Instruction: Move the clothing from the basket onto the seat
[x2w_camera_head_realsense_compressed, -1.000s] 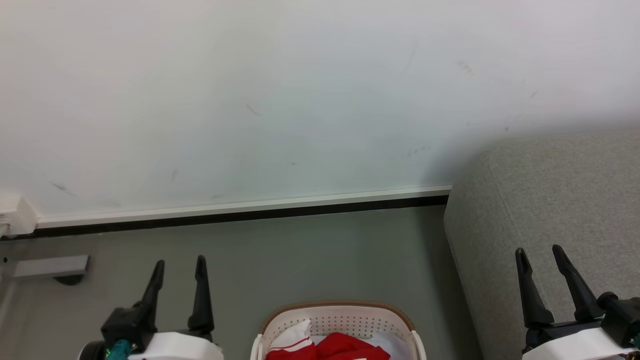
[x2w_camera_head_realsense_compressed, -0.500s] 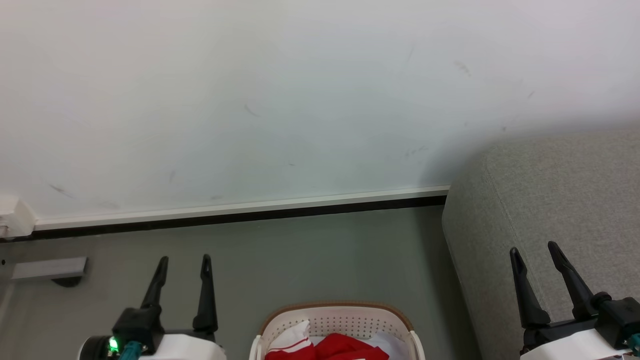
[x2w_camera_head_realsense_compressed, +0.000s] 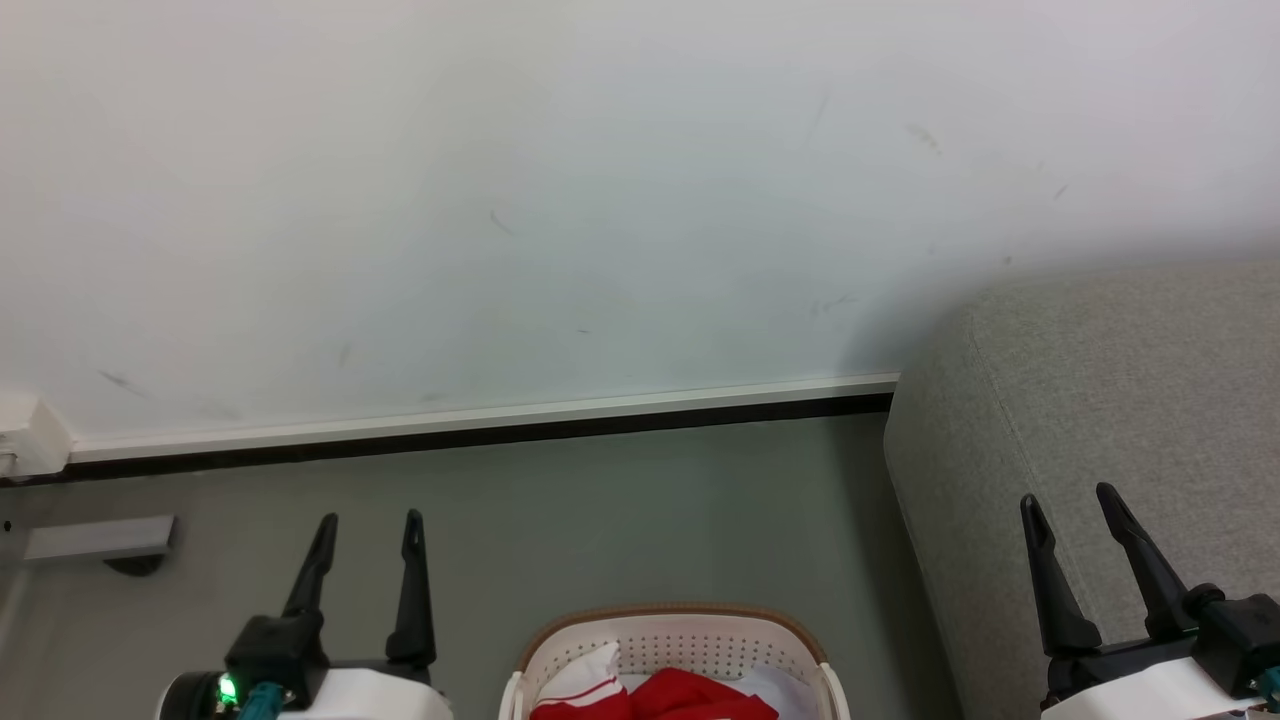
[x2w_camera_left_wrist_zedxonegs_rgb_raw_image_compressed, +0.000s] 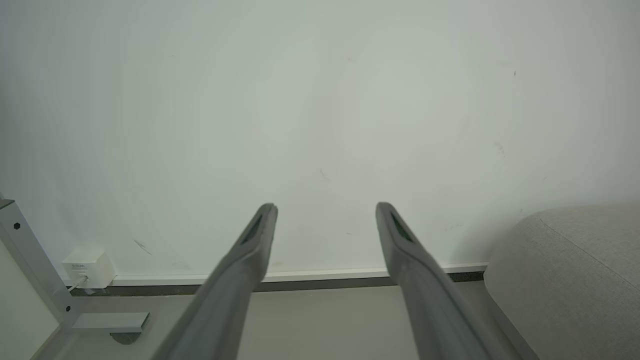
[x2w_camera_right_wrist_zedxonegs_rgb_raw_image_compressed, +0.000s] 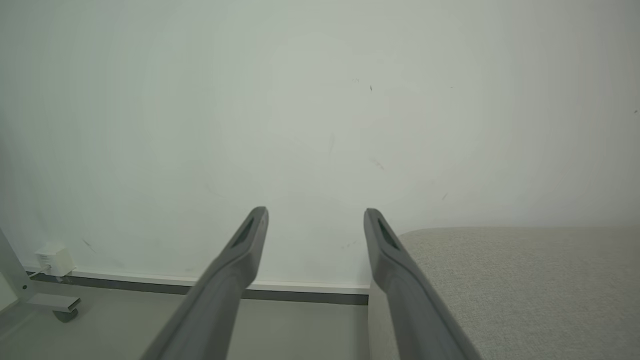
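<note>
A pale wall (x2w_camera_head_realsense_compressed: 600, 200) takes up the far side. Below it lies a grey-green floor (x2w_camera_head_realsense_compressed: 600, 520). The seat (x2w_camera_head_realsense_compressed: 1100, 400), a grey woven sofa with a rounded corner and a stitched seam, stands at the right against the wall. A white-and-black skirting (x2w_camera_head_realsense_compressed: 480, 425) runs along the wall's foot from the far left to the seat.

The basket (x2w_camera_head_realsense_compressed: 680, 640), cream with rows of small holes and a brown rim, sits on the floor near the robot, at the middle. It is left of the seat and apart from it, and the bottom edge cuts off its near part. The clothing (x2w_camera_head_realsense_compressed: 700, 695) lies inside the basket: red cloth with white trim and stripes.

The left gripper (x2w_camera_head_realsense_compressed: 368, 518) hovers over the floor left of the basket, fingers spread wide, holding nothing. The right gripper (x2w_camera_head_realsense_compressed: 1066, 495) shows against the seat's left side in the head view, likewise spread and empty.

At the far left a grey metal foot (x2w_camera_head_realsense_compressed: 100, 537) rests on the floor, with a small white box (x2w_camera_head_realsense_compressed: 30, 435) at the wall's foot behind it.
</note>
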